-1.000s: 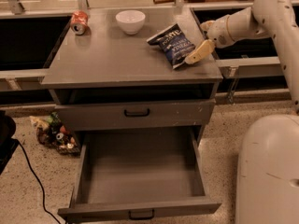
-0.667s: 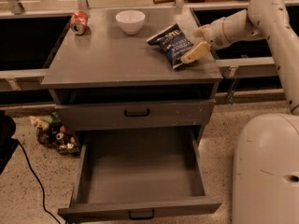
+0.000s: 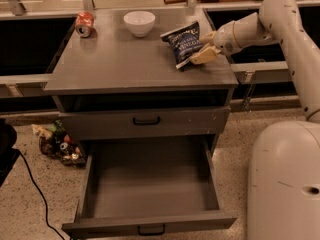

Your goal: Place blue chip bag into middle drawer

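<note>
The blue chip bag [image 3: 183, 44], dark navy with white lettering, sits tilted at the back right of the grey cabinet top [image 3: 125, 66]. My gripper [image 3: 204, 46] reaches in from the right, its pale fingers [image 3: 202, 57] closing on the bag's right end, one above and one below. The middle drawer [image 3: 150, 181] is pulled wide open below, with a bare grey floor and a small black handle on its front edge. It lies below and left of the gripper.
A red can [image 3: 84, 24] lies at the back left of the top and a white bowl [image 3: 139, 22] stands at the back middle. The upper drawer [image 3: 146, 120] is closed. Litter [image 3: 57, 143] and a black cable [image 3: 31, 184] lie on the floor at left. My white base [image 3: 285, 179] stands at right.
The gripper has shifted slightly left at the bag's right end. The bag has barely moved. The drawer stays open.
</note>
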Robot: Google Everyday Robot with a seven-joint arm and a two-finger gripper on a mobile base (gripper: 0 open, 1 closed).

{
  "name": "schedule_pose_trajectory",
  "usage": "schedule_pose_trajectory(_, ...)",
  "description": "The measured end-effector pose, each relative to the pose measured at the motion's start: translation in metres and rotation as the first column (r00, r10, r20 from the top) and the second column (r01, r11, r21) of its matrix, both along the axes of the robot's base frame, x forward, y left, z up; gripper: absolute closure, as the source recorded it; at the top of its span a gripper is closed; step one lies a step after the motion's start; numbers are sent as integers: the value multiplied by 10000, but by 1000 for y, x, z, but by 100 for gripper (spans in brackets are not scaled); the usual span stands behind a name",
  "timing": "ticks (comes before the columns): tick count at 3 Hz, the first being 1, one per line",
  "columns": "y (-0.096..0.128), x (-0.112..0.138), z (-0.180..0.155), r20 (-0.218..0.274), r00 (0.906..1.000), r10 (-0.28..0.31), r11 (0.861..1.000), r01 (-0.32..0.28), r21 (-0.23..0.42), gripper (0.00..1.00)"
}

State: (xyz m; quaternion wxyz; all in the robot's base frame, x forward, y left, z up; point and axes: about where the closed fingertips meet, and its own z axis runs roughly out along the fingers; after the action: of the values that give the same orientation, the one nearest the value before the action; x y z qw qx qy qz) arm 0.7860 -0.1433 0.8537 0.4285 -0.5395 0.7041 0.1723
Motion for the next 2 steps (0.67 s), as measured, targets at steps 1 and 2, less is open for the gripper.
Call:
schedule_pose_trajectory(1,3,-22,33,785,9958,471,9986,-488,193,89)
schedule_pose_trajectory(2,9,-68,71,1634,9768,1387,9869,-1501,594,100)
